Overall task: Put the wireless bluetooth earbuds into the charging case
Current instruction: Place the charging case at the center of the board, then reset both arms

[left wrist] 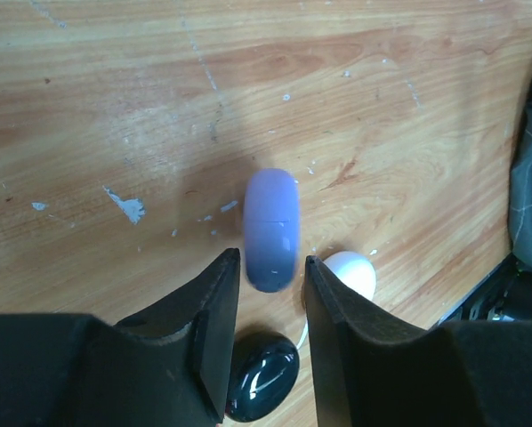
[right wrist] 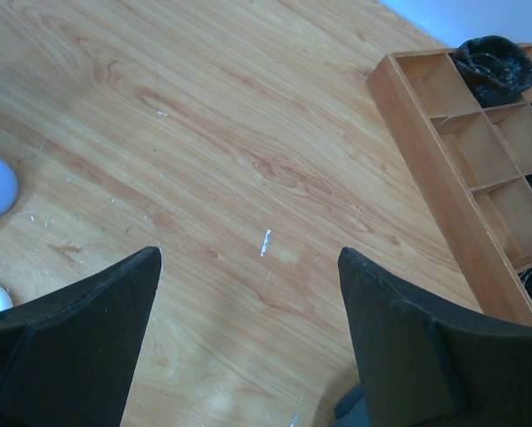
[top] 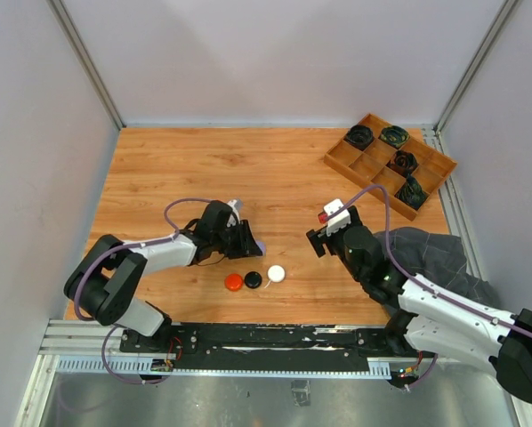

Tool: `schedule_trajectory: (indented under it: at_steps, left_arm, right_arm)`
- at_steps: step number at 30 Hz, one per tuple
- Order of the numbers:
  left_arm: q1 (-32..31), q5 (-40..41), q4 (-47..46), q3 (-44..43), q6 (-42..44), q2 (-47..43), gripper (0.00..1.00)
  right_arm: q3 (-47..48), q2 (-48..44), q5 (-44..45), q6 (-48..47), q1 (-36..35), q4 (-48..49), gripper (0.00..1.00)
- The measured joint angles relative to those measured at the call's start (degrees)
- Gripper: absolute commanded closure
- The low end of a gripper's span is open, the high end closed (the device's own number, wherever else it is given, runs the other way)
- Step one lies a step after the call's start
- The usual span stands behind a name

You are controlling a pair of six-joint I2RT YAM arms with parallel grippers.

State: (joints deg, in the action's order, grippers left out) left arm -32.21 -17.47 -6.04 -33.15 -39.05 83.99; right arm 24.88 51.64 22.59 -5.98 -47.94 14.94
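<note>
Left hand [left wrist: 272, 267]: fingers narrow, flanking the purple charging case [left wrist: 271, 222], which stands on edge on the surface [left wrist: 115, 89], near, left of centre. Whether it is gripped cannot be told. Right hand [right wrist: 248, 258]: wide, empty. No earbuds are discernible. Step in hand is probably case positioning. The next move calls for seating the case flat and opening its lid.

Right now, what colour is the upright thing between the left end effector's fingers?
Pale purple case; left wrist view shows it best.

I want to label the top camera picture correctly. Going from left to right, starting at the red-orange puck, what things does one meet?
Red-orange puck → black puck → white puck → right gripper → wooden tray.
</note>
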Motion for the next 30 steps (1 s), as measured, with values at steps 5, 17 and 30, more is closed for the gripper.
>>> schedule_trajectory:
  at_steps: [5, 17, 30]
  left_arm:
    - [-0.17, 1.05, 1.92, -0.72, -0.46, 1.84, 0.50]
    - [0.70, 8.96, 11.39, -2.86, 1.84, -5.40, 0.24]
    - [7.43, 21.57, 23.71, -2.75, 6.29, -32.57, 0.01]
  right_arm:
    - [-0.11, -1.01, 1.53, -0.02, 0.00, 1.18, 0.18]
    - [-0.11, -1.22, 2.95, 0.11, 0.04, 1.05, 0.05]
    - [6.47, -11.08, 6.38, 10.47, 2.45, -20.65, 0.02]
